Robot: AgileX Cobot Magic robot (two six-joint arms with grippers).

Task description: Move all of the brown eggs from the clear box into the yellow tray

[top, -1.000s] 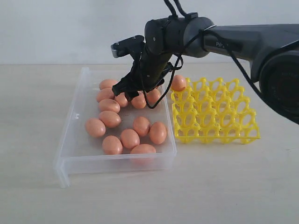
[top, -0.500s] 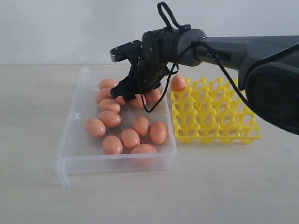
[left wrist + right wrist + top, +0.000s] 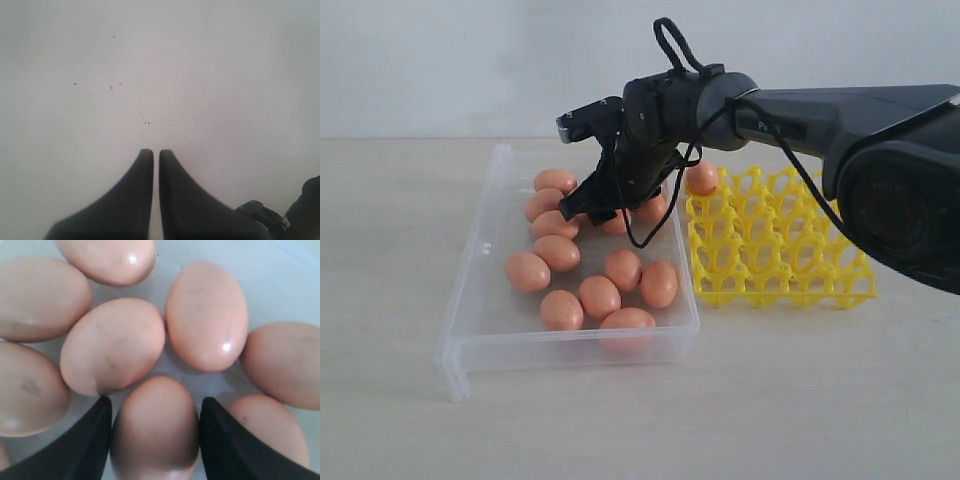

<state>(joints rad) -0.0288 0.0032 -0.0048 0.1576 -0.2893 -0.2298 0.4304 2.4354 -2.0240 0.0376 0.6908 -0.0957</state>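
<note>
Several brown eggs [image 3: 600, 296] lie in the clear box [image 3: 470, 262] on the left. One more egg [image 3: 701, 178] sits at the back left corner of the yellow tray [image 3: 790, 252]. My right gripper [image 3: 588, 208] is down among the back eggs in the box. In the right wrist view its two black fingers [image 3: 86, 447] press against both sides of one brown egg [image 3: 155, 432], with other eggs [image 3: 206, 315] packed close round it. My left gripper [image 3: 156, 151] is shut on nothing over a bare pale surface, and it does not show in the exterior view.
The right arm [image 3: 840, 105] reaches in from the right, above the tray's back edge, with a cable loop [image 3: 672, 42] over its wrist. The box and the tray stand side by side on a pale wooden table [image 3: 770, 400].
The right gripper has sunk a little among the back eggs and its jaws have come in against one egg. The left gripper shows no change.
</note>
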